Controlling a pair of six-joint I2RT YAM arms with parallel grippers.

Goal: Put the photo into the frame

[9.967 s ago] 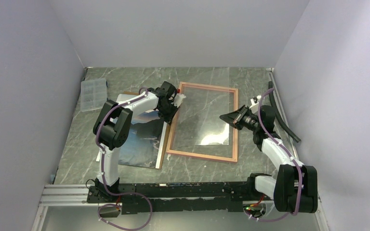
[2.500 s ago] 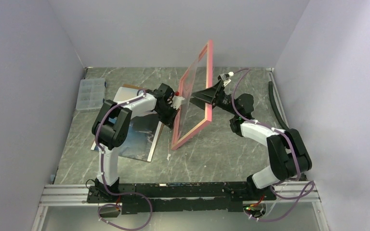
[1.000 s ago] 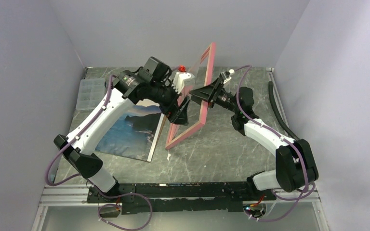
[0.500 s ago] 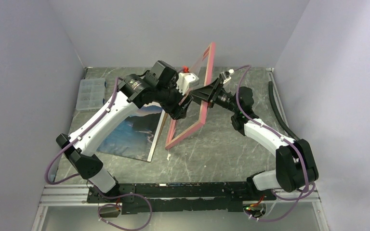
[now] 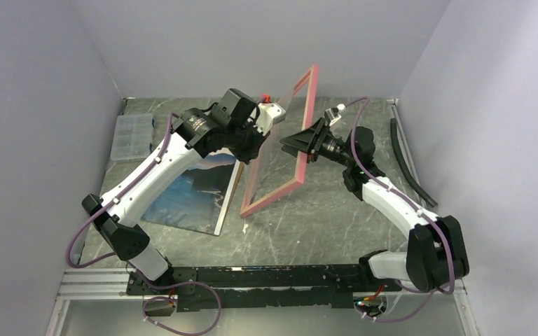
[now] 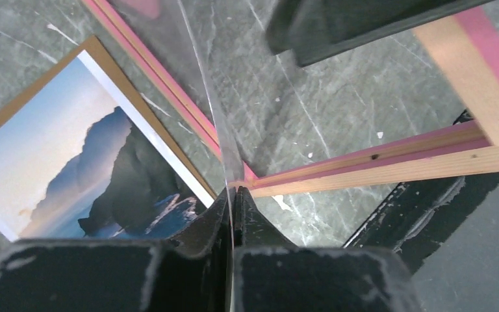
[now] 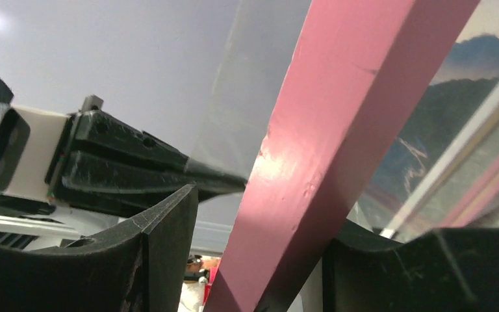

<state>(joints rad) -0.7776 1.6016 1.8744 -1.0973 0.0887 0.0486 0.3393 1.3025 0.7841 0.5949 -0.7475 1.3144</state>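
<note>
The frame (image 5: 274,199), pink on its face, stands tilted on its lower left corner mid-table. My right gripper (image 5: 298,145) is part open around its right rail (image 7: 338,110), which crosses slantwise between the fingers of that gripper (image 7: 266,214). My left gripper (image 5: 257,152) is shut on the edge of the clear pane (image 6: 198,71), its fingertips pinched together (image 6: 232,193) just above the frame's corner (image 6: 377,162). The photo (image 5: 185,192) of mountains and water lies flat on the brown backing board (image 6: 97,49), left of the frame. The photo (image 6: 71,162) is untouched.
A clear compartment box (image 5: 130,136) lies at the back left by the wall. A black strip (image 5: 408,161) runs along the right wall. Grey walls close in three sides. The arms' mounting rail (image 5: 98,283) lines the near edge.
My left gripper has gone from open to shut on the pane's edge. The frame's top and my right gripper have shifted a little to the right.
</note>
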